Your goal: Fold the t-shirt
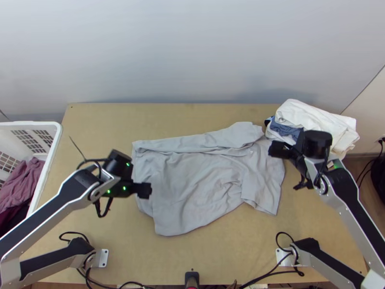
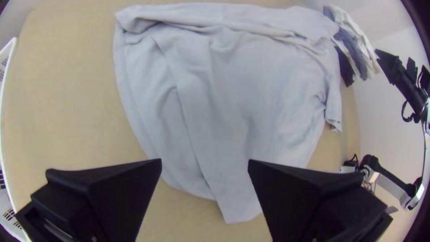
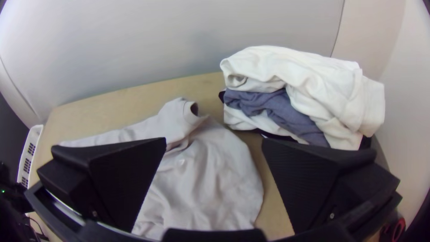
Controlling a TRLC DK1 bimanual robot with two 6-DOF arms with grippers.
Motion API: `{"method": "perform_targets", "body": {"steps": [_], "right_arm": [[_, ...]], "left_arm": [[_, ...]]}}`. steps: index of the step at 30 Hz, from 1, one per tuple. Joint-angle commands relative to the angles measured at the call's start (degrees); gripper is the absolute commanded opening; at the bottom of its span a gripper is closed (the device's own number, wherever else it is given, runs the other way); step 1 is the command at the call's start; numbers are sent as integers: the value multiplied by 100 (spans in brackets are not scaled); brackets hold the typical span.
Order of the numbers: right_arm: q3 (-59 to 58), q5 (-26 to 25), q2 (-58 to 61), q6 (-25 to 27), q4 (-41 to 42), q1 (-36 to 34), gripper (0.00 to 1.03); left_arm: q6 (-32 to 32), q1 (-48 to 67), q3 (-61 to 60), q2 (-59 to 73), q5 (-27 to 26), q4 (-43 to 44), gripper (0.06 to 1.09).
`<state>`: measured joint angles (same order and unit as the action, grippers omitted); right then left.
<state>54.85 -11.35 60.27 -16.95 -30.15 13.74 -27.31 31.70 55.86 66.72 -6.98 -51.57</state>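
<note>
The left gripper [image 1: 144, 190] is hanging over one end of the t-shirt [image 1: 197, 188], fingers standing wide apart and gripping nothing. The right gripper [image 1: 277, 149], also wide open and empty, is hovering by the other end. Between them the grey shirt is lying wrinkled, its far edge folded over. Beyond the right gripper, a clothes pile [image 1: 313, 115] is resting; outward from the left, a white basket [image 1: 51, 154] is standing.

Left edge of top view crops basket [image 1: 29, 124]. Right gripper [image 1: 276, 150] hides part of clothes pile [image 1: 313, 115] from me. Can't identify red item [image 3: 399, 226].
</note>
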Motion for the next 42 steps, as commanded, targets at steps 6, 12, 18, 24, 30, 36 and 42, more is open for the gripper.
{"method": "perform_targets", "body": {"steps": [6, 12, 18, 24, 30, 36, 42], "right_arm": [[-449, 19, -798, -19, -580, 279, 99], [-695, 28, -929, -28, -580, 235, 99], [-818, 19, -1017, -10, -562, 191, 99], [-783, 19, -1008, -10, -562, 156, 99], [-748, 19, -1008, 16, -624, 208, 99], [-756, 116, -1035, 16, -1054, 498, 99], [-1143, 722, -991, -54, -1599, 991, 99]], "left_arm": [[-451, 1013, -866, 272, -374, 543, 97], [-574, 1312, -848, 825, -444, 859, 97], [-697, 1356, -804, 1230, -638, 1141, 86], [-697, 1338, -919, 1502, -646, 1404, 86], [-758, 1207, -892, 1660, -602, 1510, 71], [-872, 1207, -927, 1669, -286, 1747, 28], [-881, 1224, -796, 1440, 4, 1703, 10]]}}
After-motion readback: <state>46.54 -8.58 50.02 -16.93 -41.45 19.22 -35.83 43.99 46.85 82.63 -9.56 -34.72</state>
